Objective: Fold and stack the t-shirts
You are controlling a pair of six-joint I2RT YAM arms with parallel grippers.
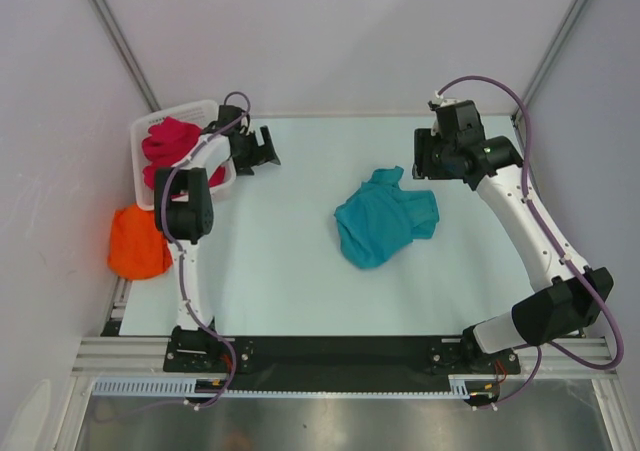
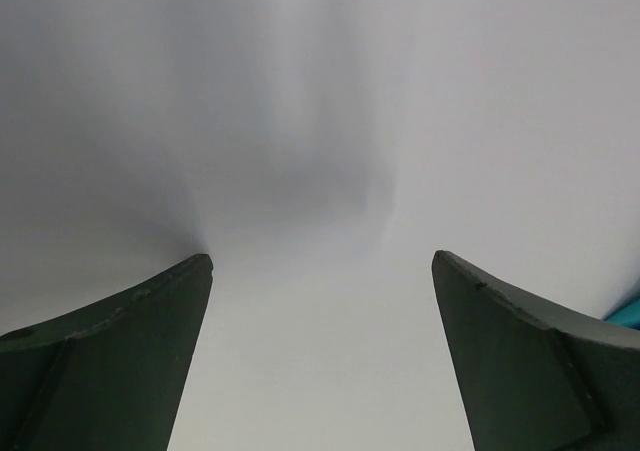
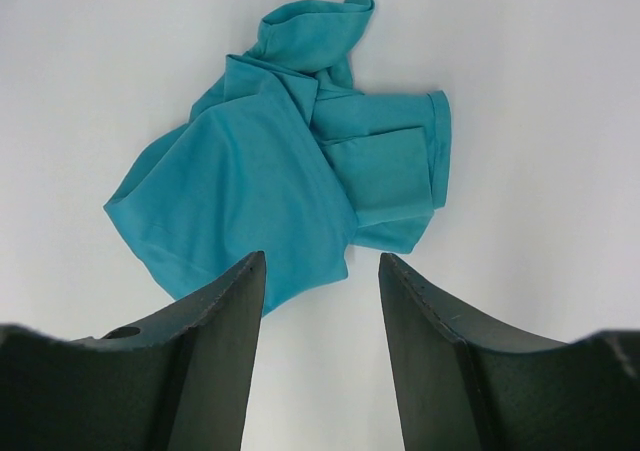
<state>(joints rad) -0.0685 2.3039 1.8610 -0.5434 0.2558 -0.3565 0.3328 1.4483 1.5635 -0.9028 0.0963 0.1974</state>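
Teal-blue t-shirt (image 3: 250,181) crumpled just ahead of released right gripper (image 3: 320,261); lies well apart from left gripper (image 2: 322,259), likewise released.

Top camera: fixed high at near edge, looks down on whole table (image 1: 300,291). Left wrist: low, close, faces across table. Right wrist: higher, looks down on teal shirt (image 3: 250,181), shared with top view.

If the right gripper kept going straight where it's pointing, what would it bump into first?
Probably the crumpled teal t-shirt. The open right gripper aims at its near edge, though depth is unclear.
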